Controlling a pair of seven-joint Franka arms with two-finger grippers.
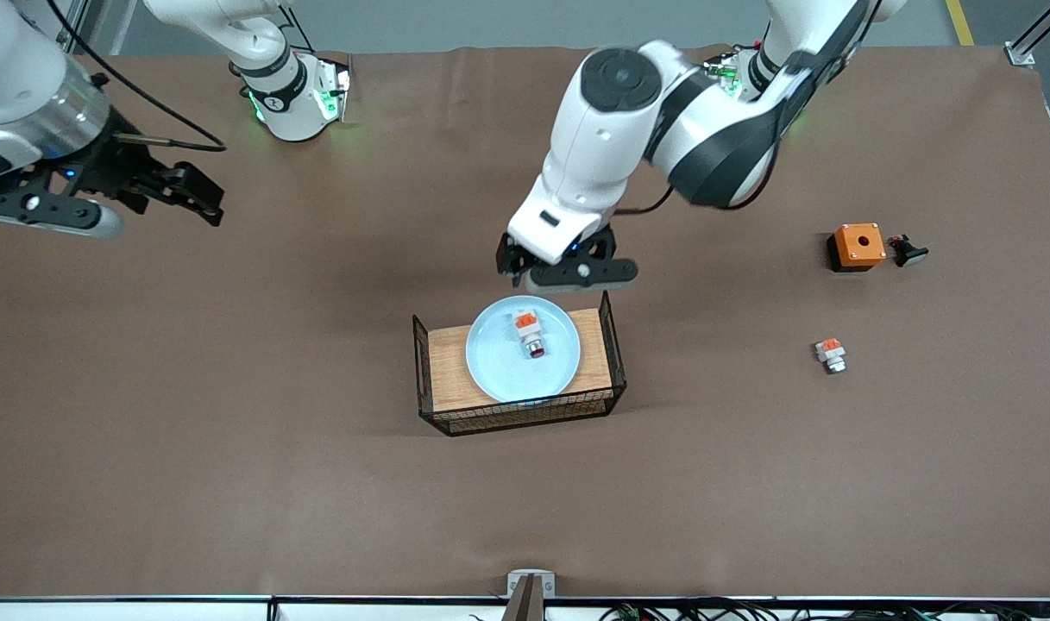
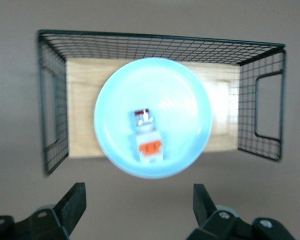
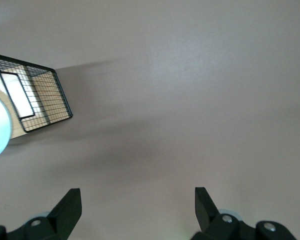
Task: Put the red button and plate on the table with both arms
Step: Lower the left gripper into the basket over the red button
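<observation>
The pale blue plate (image 1: pixel 499 366) lies on a small wooden board with black wire sides (image 1: pixel 445 371). The red button (image 1: pixel 530 334) lies on the plate, with its orange block toward the robots' bases and its dark red cap toward the front camera. My left gripper (image 1: pixel 568 274) hangs open and empty over the table (image 1: pixel 231 448), beside the board's edge on the robots' side. The left wrist view shows the plate (image 2: pixel 180 110), the button (image 2: pixel 146 135) and the open left gripper (image 2: pixel 140 202). My right gripper (image 1: pixel 192 197) is in motion, open and empty over the table toward the right arm's end, and it shows open in the right wrist view (image 3: pixel 137 202).
Toward the left arm's end of the table stand an orange box (image 1: pixel 857 246) and a black part with a pale cap (image 1: pixel 909 251). A white-orange part with a silver cap (image 1: pixel 831 354) lies nearer the front camera. The right wrist view shows the board's wire side (image 3: pixel 37 97).
</observation>
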